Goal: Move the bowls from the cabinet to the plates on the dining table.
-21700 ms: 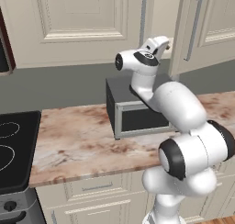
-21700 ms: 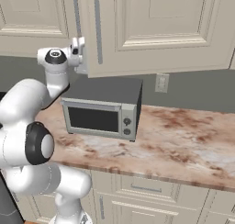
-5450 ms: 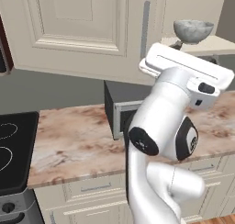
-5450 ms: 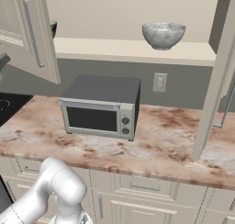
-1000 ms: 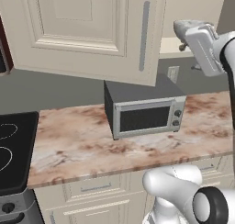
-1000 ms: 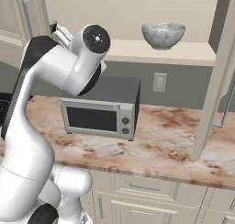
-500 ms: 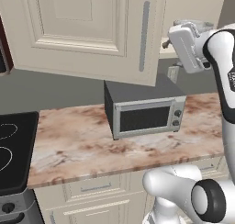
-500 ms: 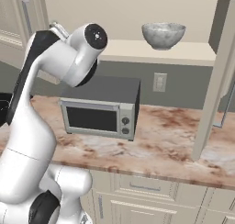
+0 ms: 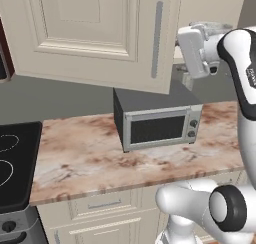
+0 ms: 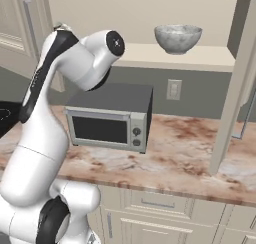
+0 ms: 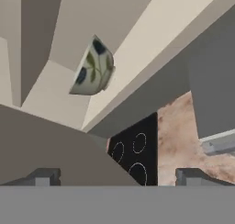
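A mottled grey-white bowl (image 10: 178, 38) stands upright on the open cabinet's cream shelf (image 10: 150, 55), above and to the right of the microwave. In the hand view, which is rolled, a pale bowl (image 11: 94, 69) with dark leaf-like marks sits on a cream shelf, up and left of my gripper (image 11: 117, 177) and well apart from it. The two dark fingertips (image 11: 43, 177) stand wide apart with nothing between them. From the left base view my gripper (image 9: 191, 52) hangs at shelf height, just right of the open cabinet door (image 9: 100, 33). The plates and the dining table are out of view.
A grey microwave (image 9: 157, 123) stands on the marble counter (image 9: 80, 158) below the cabinet. A black stove (image 9: 12, 163) lies at the counter's left. The cabinet's right door (image 10: 240, 83) swings out over the counter. My elbow (image 10: 95, 55) hangs in front of the shelf's left end.
The hand has swung left and slightly down along the shelf front in the left base view, and the elbow has shifted right in the right base view. The jaws stayed open.
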Robot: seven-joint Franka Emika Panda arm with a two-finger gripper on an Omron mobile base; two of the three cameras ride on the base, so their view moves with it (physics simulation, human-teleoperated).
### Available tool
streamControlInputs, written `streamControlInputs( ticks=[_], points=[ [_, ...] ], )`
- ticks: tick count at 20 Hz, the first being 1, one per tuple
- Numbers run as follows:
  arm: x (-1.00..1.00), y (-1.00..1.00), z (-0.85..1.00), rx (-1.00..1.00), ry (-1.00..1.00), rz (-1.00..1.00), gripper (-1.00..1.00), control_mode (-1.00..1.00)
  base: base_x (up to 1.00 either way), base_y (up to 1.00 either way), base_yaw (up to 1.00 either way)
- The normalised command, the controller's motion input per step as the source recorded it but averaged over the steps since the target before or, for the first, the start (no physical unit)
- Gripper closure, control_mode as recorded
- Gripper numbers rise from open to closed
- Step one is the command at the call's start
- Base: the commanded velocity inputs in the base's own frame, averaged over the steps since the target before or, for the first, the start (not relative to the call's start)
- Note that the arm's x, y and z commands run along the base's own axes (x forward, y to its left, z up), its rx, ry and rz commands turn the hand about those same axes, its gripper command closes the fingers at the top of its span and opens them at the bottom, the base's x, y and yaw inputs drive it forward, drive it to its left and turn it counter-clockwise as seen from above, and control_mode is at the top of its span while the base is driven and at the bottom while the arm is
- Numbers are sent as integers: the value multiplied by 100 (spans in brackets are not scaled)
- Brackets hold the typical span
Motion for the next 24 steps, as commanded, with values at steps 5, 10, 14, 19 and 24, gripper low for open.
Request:
streamControlInputs(
  ticks=[5,10,14,19,24],
  points=[
    [-7,55,0,4,0,19,-100,-100,0,0,0],
    [-35,61,0,0,0,21,-100,-100,0,0,0],
    [-46,72,-10,0,0,22,-100,-100,0,0,0],
    [-51,92,-21,-2,-3,20,-100,-100,0,0,0],
    [-45,100,-37,-7,-9,9,-100,-100,0,0,0]
  ],
)
